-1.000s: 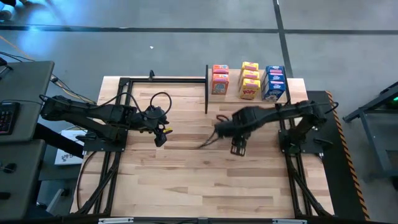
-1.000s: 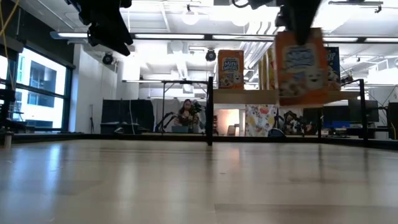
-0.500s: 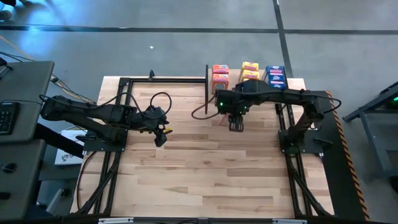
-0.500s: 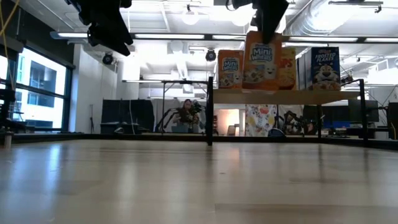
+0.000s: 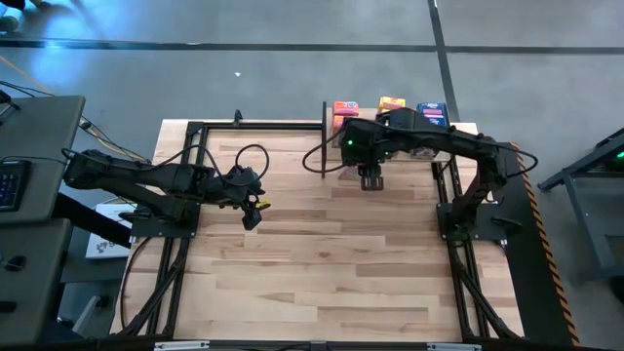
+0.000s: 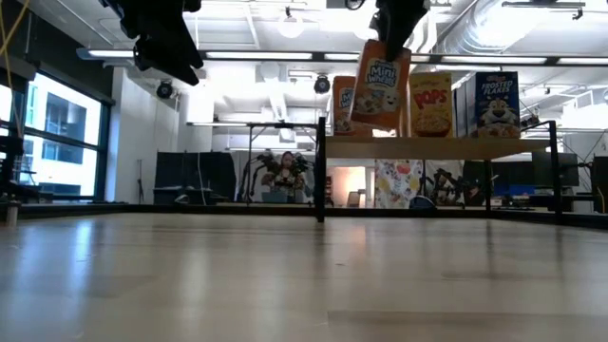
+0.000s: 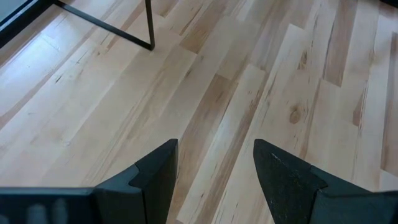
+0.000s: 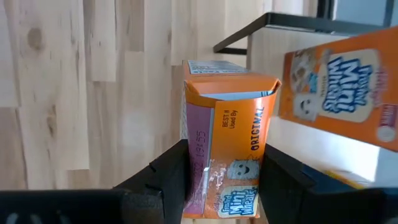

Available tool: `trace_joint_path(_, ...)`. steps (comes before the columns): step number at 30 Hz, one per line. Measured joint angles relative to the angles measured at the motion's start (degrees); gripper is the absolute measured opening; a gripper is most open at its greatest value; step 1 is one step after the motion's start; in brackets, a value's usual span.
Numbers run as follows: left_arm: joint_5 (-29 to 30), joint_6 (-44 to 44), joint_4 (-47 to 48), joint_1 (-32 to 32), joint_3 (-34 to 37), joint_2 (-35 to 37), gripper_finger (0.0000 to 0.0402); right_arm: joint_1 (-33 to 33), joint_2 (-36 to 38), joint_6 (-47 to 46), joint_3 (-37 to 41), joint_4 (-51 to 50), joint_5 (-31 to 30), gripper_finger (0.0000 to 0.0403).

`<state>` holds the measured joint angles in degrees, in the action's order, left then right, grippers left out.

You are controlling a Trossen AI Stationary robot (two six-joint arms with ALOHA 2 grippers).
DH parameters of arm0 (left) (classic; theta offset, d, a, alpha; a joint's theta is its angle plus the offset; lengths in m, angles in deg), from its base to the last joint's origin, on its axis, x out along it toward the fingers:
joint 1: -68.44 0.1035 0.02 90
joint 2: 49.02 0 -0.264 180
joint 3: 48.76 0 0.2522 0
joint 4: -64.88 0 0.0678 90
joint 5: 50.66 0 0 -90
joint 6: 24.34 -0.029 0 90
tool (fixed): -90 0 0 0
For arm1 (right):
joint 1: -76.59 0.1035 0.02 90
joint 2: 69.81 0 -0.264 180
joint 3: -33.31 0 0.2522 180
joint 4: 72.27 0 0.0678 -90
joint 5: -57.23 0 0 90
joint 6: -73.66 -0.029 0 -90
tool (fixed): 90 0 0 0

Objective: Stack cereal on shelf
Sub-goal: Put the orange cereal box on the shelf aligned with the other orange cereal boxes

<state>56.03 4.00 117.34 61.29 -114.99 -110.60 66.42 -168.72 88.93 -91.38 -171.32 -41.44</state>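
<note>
Since a moment ago the right gripper (image 5: 370, 178) has carried its orange Mini-Wheats box (image 6: 379, 85) leftward and higher, up to the shelf's (image 6: 418, 148) front edge. The arm reaches across the table, fingers clamped on the tilted box (held off the board). The left gripper (image 5: 252, 216) hangs over bare tabletop (image 7: 211, 93), fingers apart and empty. From overhead the arm hides most shelved cereal boxes (image 6: 429, 104).

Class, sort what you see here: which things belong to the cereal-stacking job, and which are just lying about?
Job:
- held Mini-Wheats box, in the right end effector
- Pops box and Frosted Flakes box
- shelf

Just about:
- table
- left end effector, open and empty
- keyboard
- person behind
</note>
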Motion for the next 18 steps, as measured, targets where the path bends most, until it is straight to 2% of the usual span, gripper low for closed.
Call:
trace_joint_path(8,0.0,0.0,0.0,0.0,0.0,0.0,0.02,0.0,0.0,1.8,-2.8,-0.2,-0.8,0.0157)
trace_joint_path(14,0.0,0.0,0.0,0.0,0.0,0.0,0.02,-0.8,0.0,1.9,-6.1,-0.4,3.2,0.0157)
trace_joint_path(18,0.0,0.0,0.0,0.0,0.0,0.0,0.02,-1.1,-0.5,1.8,-9.6,-1.9,3.2,0.0157)
